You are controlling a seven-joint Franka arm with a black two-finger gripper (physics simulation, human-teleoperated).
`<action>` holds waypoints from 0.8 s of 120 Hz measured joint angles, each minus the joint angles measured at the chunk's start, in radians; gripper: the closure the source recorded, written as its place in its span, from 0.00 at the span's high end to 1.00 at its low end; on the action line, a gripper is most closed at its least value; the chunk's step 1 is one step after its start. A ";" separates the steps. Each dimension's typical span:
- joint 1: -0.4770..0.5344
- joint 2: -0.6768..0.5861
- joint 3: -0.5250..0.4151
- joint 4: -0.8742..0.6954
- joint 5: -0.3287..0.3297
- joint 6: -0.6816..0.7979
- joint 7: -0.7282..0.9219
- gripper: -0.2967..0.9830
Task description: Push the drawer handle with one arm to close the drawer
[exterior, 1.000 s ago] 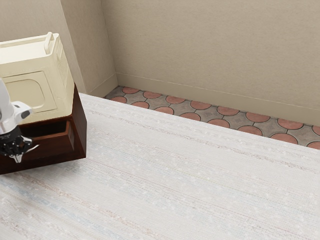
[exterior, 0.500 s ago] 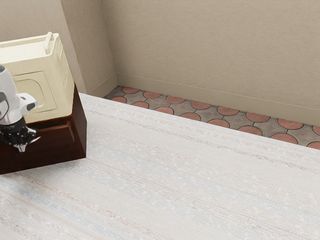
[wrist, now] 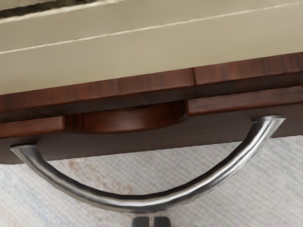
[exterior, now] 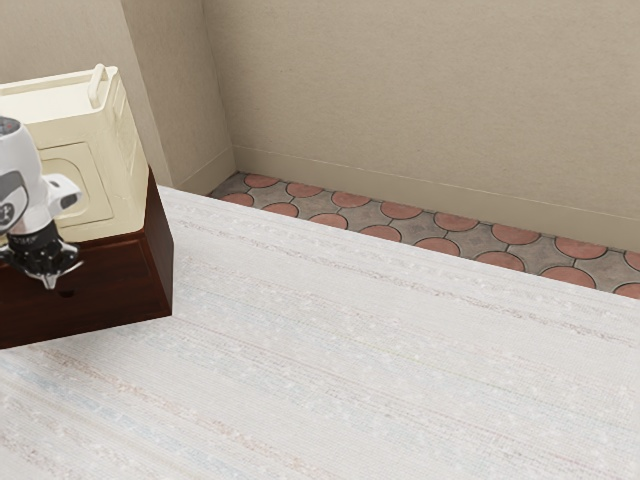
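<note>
End effector (wrist: 151, 221) tips together, just beside mid-bow of steel handle (wrist: 142, 203). Handle on front of drawer (exterior: 118, 285), below pale case (exterior: 125, 175); drawer looks near flush. Handle probably stiff, slick. No grasp needed: press mid-bow squarely, lest tips skid.

The pincer (exterior: 50, 282) is black on a white arm (exterior: 25, 180) with grey patches, and near it curve the silver-grey streaks of the handle (wrist: 142, 202), set against a dark red-brown cabinet (exterior: 120, 290) with darker wood grain, with a plain cream box (exterior: 122, 165) above. Beneath the pincer spreads an off-white tabletop (exterior: 380, 360), finely striped and flecked in faint blue and rust. Well apart from it, the floor (exterior: 437, 246) repeats terracotta rounds on grey-brown, below a plain beige wall (exterior: 420, 100).
</note>
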 joint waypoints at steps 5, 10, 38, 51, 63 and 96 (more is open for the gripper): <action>0.000 0.010 0.000 0.008 -0.007 0.000 0.006 0.15; 0.000 0.016 0.000 0.015 -0.013 0.000 0.011 0.15; 0.000 0.020 0.002 0.023 -0.051 0.000 0.041 0.16; -0.015 -0.118 -0.004 -0.124 -0.082 0.004 0.034 0.16; -0.135 -0.228 -0.023 -0.240 -0.095 0.003 0.000 0.15; -0.327 -0.159 -0.272 0.177 -0.257 -0.150 -0.079 0.53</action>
